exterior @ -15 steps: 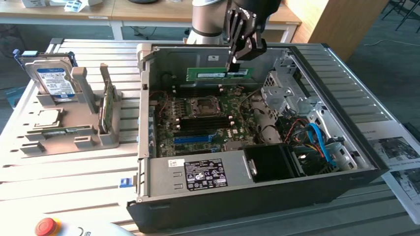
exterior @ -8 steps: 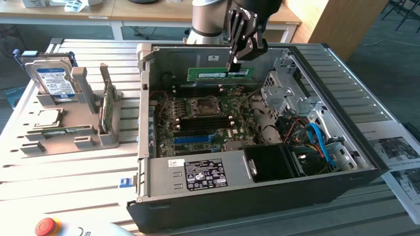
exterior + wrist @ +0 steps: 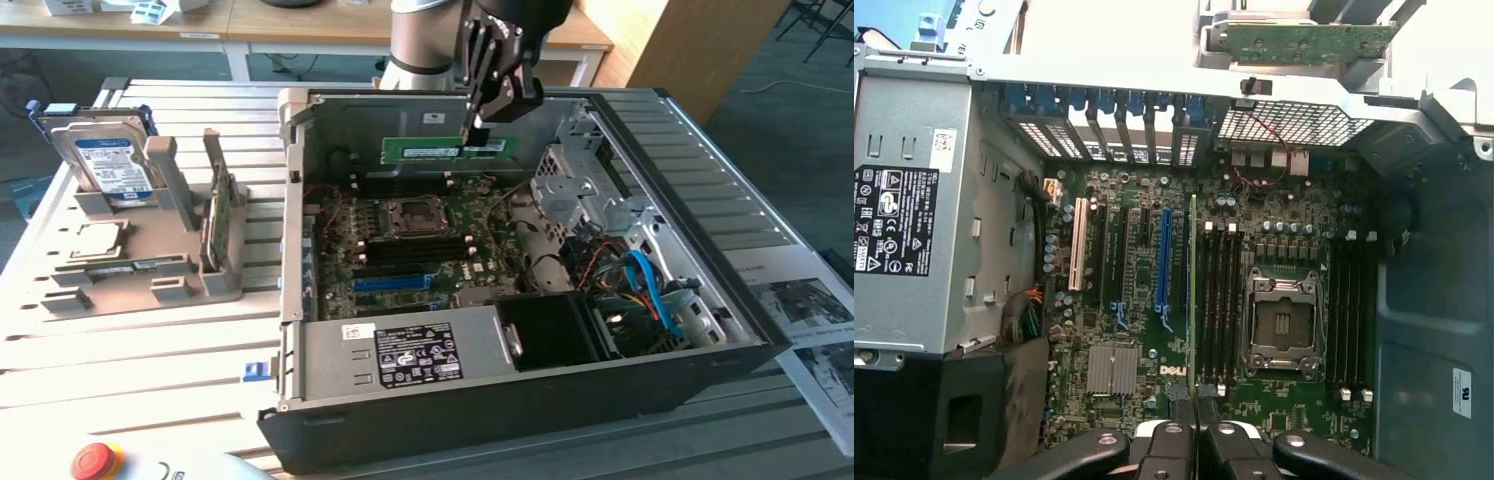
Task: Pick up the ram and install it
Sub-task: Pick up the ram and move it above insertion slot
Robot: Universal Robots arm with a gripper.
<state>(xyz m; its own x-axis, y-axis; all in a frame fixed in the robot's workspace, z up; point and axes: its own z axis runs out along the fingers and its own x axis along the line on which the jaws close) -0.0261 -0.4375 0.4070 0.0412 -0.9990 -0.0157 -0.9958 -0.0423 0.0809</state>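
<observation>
Green and thin, the ram (image 3: 441,150) hung above the open computer case (image 3: 288,250), clamped at its upper edge by the gripper (image 3: 477,137), whose jaws were closed on it. It was held level and on edge with the contact side facing down, probably so it could drop straight into a socket. In the wrist view it showed edge-on as a narrow green line (image 3: 1192,290) running parallel to the black memory slots (image 3: 1220,300) and just beside them, on the side away from the processor socket (image 3: 1282,322). That suggested the alignment was close but not yet exact. In the exterior view it stood well above the motherboard (image 3: 427,250), so it was not seated. A second green stick (image 3: 1304,40) lay in the grey holder (image 3: 200,285) outside the case, near the hard drive (image 3: 110,160).
</observation>
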